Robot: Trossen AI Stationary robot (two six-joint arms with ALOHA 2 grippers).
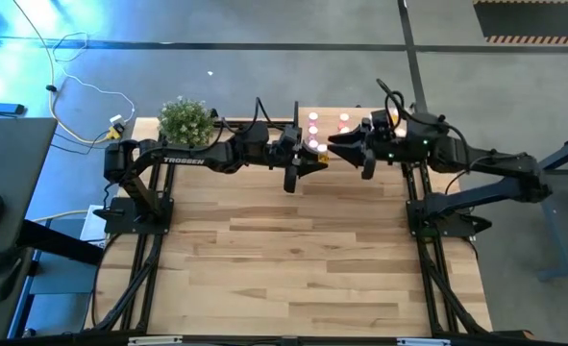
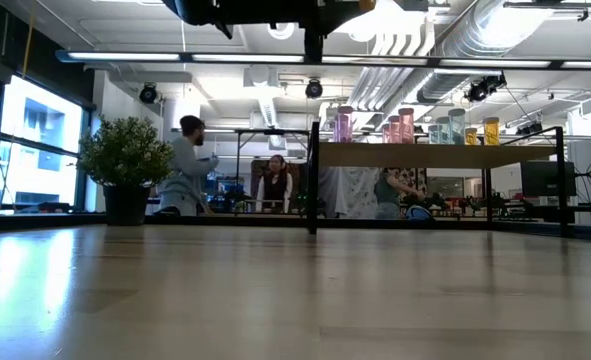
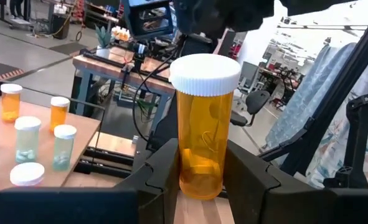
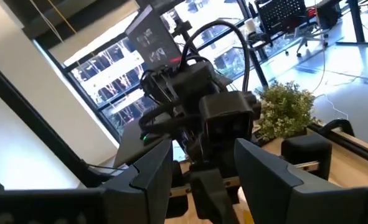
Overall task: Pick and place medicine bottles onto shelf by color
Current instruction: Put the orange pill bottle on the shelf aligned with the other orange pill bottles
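bottles (image 2: 406, 124) on shelf (image 2: 430, 155), plant (image 2: 127, 160) left

Overhead view: even, moderate light on the desk (image 1: 303, 250); a strong blue-white glare falls across the floor at the upper left, and the arms throw only soft shadows.

Low view: bright ceiling strip lights (image 2: 305, 62) and a blown-out window (image 2: 35, 150) at left; the near desk surface is blurred and carries pale reflections.

Left wrist view: the orange bottle (image 3: 203, 130) is sharp and glows translucent, with an overexposed background at right.

Right wrist view: windows (image 4: 115, 68) backlight the scene; the near fingers (image 4: 268, 180) are dark and soft.
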